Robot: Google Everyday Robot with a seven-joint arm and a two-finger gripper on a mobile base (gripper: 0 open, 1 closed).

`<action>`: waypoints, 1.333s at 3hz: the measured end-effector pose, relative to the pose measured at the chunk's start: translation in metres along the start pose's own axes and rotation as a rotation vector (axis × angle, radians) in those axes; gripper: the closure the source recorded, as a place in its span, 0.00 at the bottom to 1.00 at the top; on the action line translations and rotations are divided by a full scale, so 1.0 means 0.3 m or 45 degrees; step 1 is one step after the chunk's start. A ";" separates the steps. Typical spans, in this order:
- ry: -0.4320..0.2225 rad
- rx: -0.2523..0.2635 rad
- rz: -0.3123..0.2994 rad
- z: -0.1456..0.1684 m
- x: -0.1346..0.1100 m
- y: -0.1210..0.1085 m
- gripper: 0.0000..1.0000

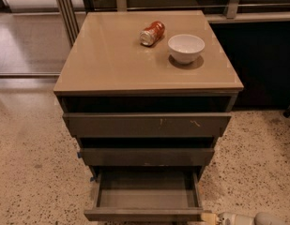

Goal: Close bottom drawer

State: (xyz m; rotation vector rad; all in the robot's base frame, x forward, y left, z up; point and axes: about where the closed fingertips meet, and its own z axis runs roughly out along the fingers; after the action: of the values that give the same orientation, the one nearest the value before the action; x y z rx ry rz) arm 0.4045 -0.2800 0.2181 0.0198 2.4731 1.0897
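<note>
**A:** Start closest to us. Where is the tool?

**B:** The tool (pixel 212 217) is at the bottom right edge of the view, low down, just beside the right end of the bottom drawer's front panel. Only its pale tip and part of the wrist show, so I cannot tell how far open it is or whether it grips anything. It looks to be touching the panel's corner or very nearly so.

**A:** And the bottom drawer itself?

**B:** The bottom drawer (pixel 143 214) is pulled well out, and its shallow box looks bare inside. My guess is that the tool sits low at that front edge so that it can push the panel straight back.

**A:** Is pushing at the corner a risk?

**B:** Possibly. An off-centre push could skew the drawer on its runners.

**A:** What is above it?

**B:** The middle drawer (pixel 145 156) stands out a little. The top drawer (pixel 147 124), with pale scratches on its front, stands out a little too and has a dark gap over it. Each front is wider than the one below.

**A:** And further back?

**B:** On the table (pixel 111 60) a red can (pixel 151 33) lies on its side near a white bowl (pixel 186 47), which stands upright. Both are well away from the drawers. Speckled floor (pixel 27 139) surrounds the unit.
</note>
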 end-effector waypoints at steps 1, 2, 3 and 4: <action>0.009 0.015 0.040 0.022 0.015 -0.054 1.00; 0.011 0.016 0.047 0.022 0.013 -0.058 1.00; 0.015 0.016 0.065 0.049 -0.002 -0.103 1.00; 0.015 0.015 0.061 0.071 -0.038 -0.137 1.00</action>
State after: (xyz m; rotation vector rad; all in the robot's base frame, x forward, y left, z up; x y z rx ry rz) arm 0.4297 -0.2956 0.1808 0.0773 2.5014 1.0978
